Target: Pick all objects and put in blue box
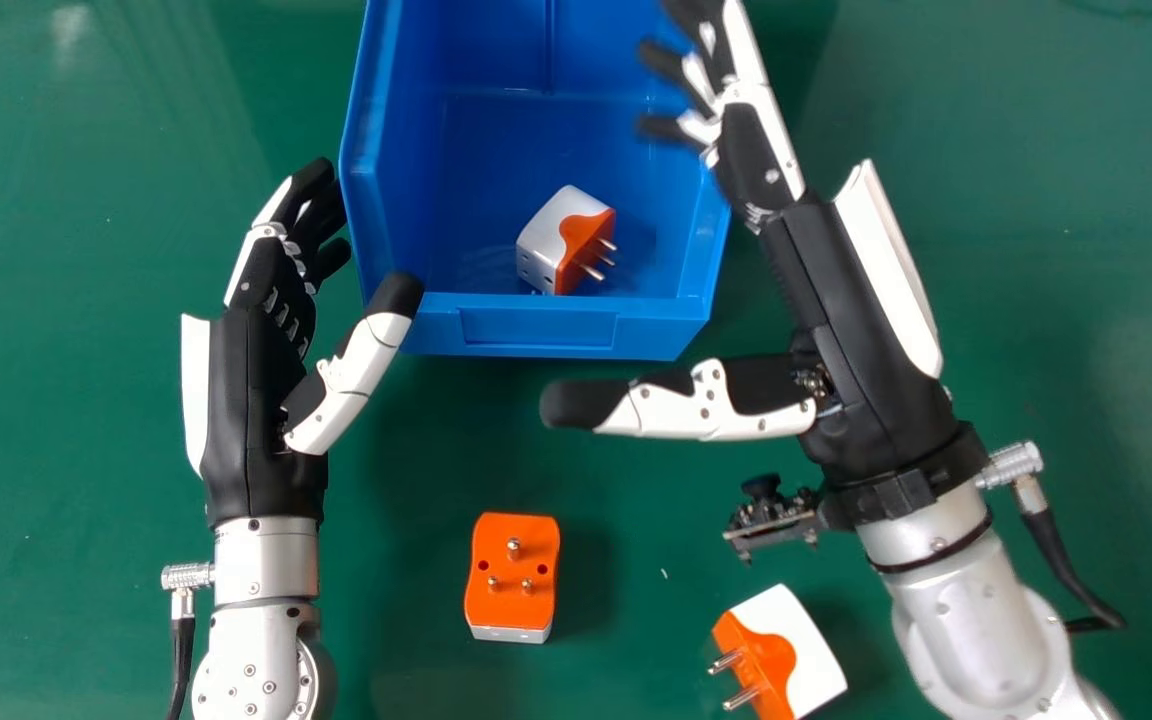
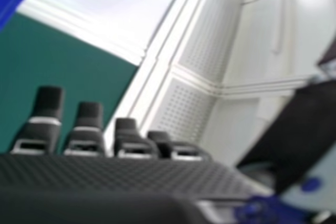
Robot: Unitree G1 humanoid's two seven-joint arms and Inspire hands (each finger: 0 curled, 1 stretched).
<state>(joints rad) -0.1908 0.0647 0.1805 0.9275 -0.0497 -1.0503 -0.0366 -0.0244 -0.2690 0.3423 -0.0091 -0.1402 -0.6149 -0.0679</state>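
In the head view, my right hand [image 1: 816, 260] is open over the blue box's [image 1: 536, 328] right side, its thumb stretched left in front of the box. My left hand [image 1: 261, 350] is open just left of the box, thumb tip by the front left corner. Inside the box lies a white and orange adapter [image 1: 561, 240]. Nearer, on the table, an orange adapter [image 1: 513, 575] rests with its pins up. Another white and orange adapter [image 1: 786, 650] lies beside my right forearm, pins toward the left. The right hand view shows my right hand [image 2: 86, 129] with straight fingers.
The green table [image 1: 66, 400] extends around the box and under both arms. A small camera [image 1: 771, 515] juts from my right wrist above the table. Cables hang at both wrists. Pale panels [image 2: 202, 98] stand beyond the table in the right hand view.
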